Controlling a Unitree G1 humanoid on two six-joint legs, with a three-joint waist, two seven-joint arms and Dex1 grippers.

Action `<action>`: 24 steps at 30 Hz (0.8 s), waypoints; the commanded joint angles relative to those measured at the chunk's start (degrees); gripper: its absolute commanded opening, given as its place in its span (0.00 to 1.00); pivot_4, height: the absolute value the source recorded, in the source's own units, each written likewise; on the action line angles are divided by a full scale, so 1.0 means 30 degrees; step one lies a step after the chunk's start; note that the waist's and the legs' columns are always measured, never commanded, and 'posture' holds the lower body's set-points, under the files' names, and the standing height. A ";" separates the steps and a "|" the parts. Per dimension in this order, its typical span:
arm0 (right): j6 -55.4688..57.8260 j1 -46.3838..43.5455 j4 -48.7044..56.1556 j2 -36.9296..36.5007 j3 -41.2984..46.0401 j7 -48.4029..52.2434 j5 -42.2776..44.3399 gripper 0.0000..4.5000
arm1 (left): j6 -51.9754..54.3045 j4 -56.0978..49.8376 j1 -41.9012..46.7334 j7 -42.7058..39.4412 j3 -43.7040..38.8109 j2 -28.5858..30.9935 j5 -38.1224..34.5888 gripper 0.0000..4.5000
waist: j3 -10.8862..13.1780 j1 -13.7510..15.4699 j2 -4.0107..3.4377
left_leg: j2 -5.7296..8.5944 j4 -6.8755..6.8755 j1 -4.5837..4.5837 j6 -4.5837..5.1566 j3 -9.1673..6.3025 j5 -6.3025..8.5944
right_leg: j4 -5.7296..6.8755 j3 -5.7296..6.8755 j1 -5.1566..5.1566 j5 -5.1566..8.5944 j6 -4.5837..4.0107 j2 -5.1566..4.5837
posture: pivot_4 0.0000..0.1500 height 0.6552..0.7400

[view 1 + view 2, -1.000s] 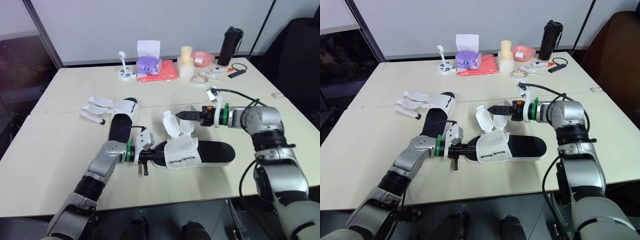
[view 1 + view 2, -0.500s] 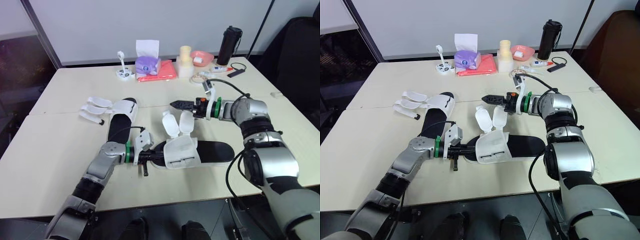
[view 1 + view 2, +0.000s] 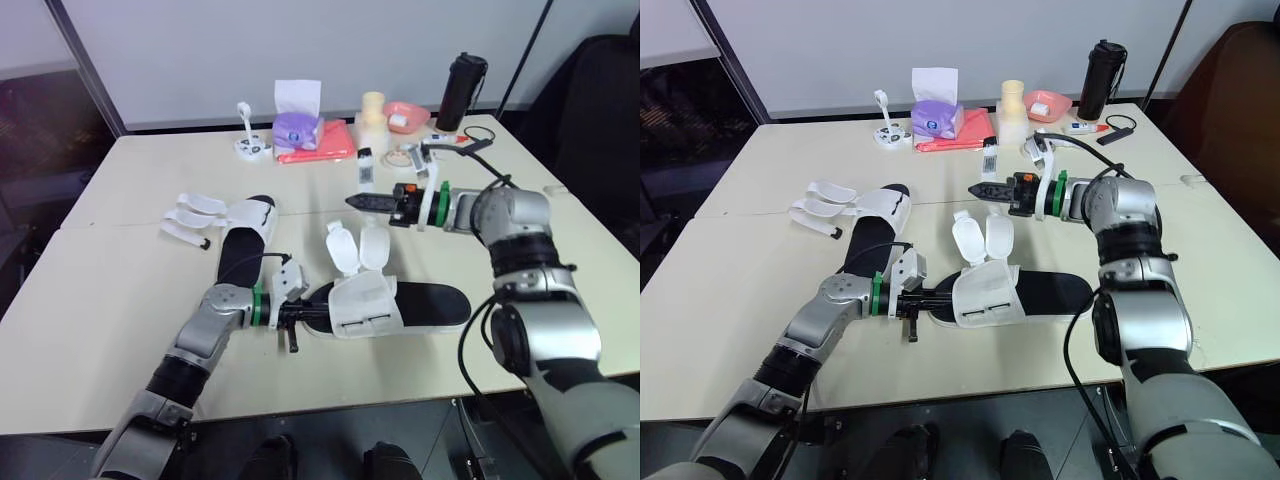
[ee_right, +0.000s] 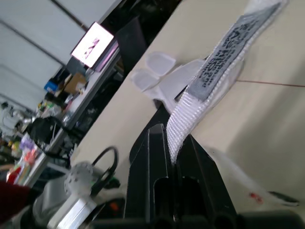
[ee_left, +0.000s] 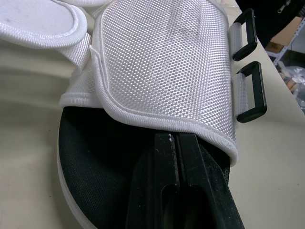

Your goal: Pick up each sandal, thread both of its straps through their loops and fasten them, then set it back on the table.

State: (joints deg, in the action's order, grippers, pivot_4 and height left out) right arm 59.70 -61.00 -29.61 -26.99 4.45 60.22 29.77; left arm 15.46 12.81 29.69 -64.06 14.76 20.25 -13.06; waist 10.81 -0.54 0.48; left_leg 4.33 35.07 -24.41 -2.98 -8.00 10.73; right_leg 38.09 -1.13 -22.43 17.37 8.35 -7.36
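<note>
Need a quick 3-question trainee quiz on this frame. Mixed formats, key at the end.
1. True or false: both straps of the near sandal are threaded through its black loops.
2. The right gripper pinches: A) a white strip; B) the black bottle; C) the tissue box.
3. Short answer: which gripper is shut on the near sandal's end?

Key: 1 false, the straps stand free and the loops are empty; 2 A; 3 the left gripper.

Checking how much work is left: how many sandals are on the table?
2. One sandal lies in front, at the left end effector; the other sandal lies farther back to the left, straps open. None seem hidden.
</note>
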 commanded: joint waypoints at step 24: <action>-3.5039 1.3621 0.8423 -0.6069 -0.5970 -0.5251 -1.5879 0.13 | -0.0242 0.1363 0.0144 -0.0179 0.0439 0.0050 0.0542 0.00 | -0.0082 -0.0059 0.0146 | -0.0014 -0.0048 0.0275 0.0003 0.0004 0.0012 | -0.0142 0.0026 0.0328 -0.0011 0.0022 0.0001 | 1.00 1.00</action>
State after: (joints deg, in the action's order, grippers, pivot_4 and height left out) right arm -43.44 -18.59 -3.13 -44.64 -14.69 46.96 -16.62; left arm 14.27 15.99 30.61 -64.82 14.99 20.36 -12.92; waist 10.57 -0.72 0.91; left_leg 4.28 34.88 -23.49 -2.96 -7.99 10.76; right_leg 37.62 -1.06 -21.35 17.34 8.42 -7.36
